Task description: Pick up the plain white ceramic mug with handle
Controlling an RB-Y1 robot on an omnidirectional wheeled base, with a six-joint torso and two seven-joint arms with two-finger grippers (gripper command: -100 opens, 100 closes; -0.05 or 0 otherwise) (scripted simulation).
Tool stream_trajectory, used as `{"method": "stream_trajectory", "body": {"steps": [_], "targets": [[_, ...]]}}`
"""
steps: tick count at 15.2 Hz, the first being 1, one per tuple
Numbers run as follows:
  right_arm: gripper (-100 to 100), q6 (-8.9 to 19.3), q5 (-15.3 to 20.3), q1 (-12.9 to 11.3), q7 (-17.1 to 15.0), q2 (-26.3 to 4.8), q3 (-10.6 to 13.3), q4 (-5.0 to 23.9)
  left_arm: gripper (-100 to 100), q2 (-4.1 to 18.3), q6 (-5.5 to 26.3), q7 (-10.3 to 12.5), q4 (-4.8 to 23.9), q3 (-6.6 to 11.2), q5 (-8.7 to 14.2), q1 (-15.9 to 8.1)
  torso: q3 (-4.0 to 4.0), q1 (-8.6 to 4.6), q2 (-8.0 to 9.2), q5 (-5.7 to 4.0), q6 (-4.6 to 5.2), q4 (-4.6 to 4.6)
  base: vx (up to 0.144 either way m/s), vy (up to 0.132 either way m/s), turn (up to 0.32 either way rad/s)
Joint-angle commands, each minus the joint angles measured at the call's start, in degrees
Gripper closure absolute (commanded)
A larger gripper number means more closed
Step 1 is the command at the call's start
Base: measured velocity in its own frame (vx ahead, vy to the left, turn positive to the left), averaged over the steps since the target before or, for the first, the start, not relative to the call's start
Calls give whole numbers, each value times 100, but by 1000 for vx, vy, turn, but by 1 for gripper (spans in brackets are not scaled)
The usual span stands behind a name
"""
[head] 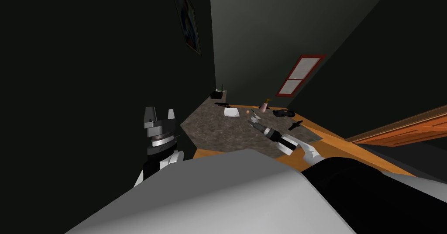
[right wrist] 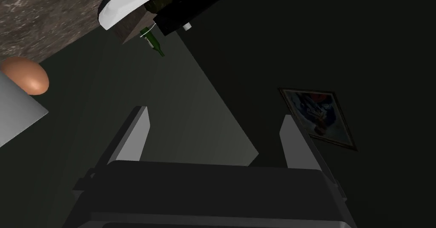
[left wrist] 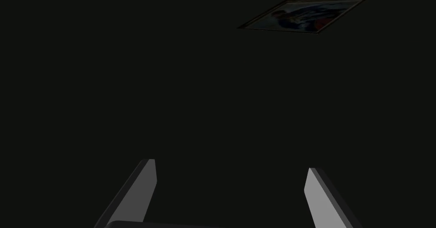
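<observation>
Mottled brown countertop; left gripper fingers spread; right gripper fingers spread, near rounded tan egg.

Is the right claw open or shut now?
Open: the right claw shows two light grey fingers wide apart, nothing between them.

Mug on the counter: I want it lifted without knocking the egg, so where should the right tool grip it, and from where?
Probably take the mug across its pale wall, from the robot's side: the egg sits beyond it and its handle is hidden. The open right tool points past the mug, so it must swing toward it.
</observation>
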Motion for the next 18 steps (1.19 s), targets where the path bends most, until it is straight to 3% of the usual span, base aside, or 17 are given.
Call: {"method": "stream_trajectory", "body": {"steps": [1, 3, 4, 7, 8, 10, 11, 13, 14, 16, 17, 18], "targets": [[-100, -6, 30, 50, -50, -286, 16, 126, 0, 0, 0, 0, 0, 0, 0, 0, 0, 0, 0, 0, 0, 0, -22, 16, 123], [-100, -6, 30, 50, -50, -466, 16, 126, 0, 0, 0, 0, 0, 0, 0, 1, 0, 1, 0, 1, 3, 0, -14, 12, 18], [-100, -33, 84, 101, -100, -636, 64, 337, 0, 0, 0, 0, 0, 0, 0, 1, 0, 1, -1, 1, 4, 0, -13, 19, 116], [-100, -33, 84, 101, -100, -894, 64, 337, 0, 0, 0, 0, 0, 0, 0, 1, -1, 3, -2, 2, 2, 0, -12, 13, 68], [-100, -62, 137, 157, -149, -1104, 116, 541, 0, 0, 0, 0, 0, 0, 0, 1, -2, 1, -3, 1, 3, 0, -10, 15, 136], [-100, -62, 137, 157, -149, -1312, 116, 541, 0, 0, 0, 0, 0, 0, 0, 0, -2, 2, -4, 1, 0, -1, -14, 13, 99], [-100, -93, 192, 219, -198, -1462, 171, 736, 0, 0, 0, 0, 0, 0, 0, 1, -2, 1, -3, 1, 3, 0, -12, 20, 127], [-100, -93, 192, 219, -198, -1717, 171, 736, 0, 0, 0, 0, 0, 0, 0, 0, -2, 4, -3, 1, 1, 0, -11, 17, 89], [-100, -125, 246, 286, -246, -1854, 230, 923, 0, 0, 0, 0, 0, 0, 0, 1, -2, 3, -4, 2, 2, 0, -10, 22, 152], [-100, -125, 246, 286, -246, -2108, 230, 923, 0, 0, 0, 0, 0, 0, 0, 0, -3, 5, -5, 2, -1, -1, -8, 16, 108], [-100, -159, 301, 359, -293, -2240, 292, 1101, 0, 0, 0, 0, 0, 0, 0, 1, -3, 3, -6, 2, 2, -1, -7, 20, 149], [-100, -159, 301, 359, -293, -2372, 292, 1101, 0, 0, 0, 0, 0, 0, 0, 0, -4, 5, -6, 2, -2, -1, -6, 19, 148]]}}
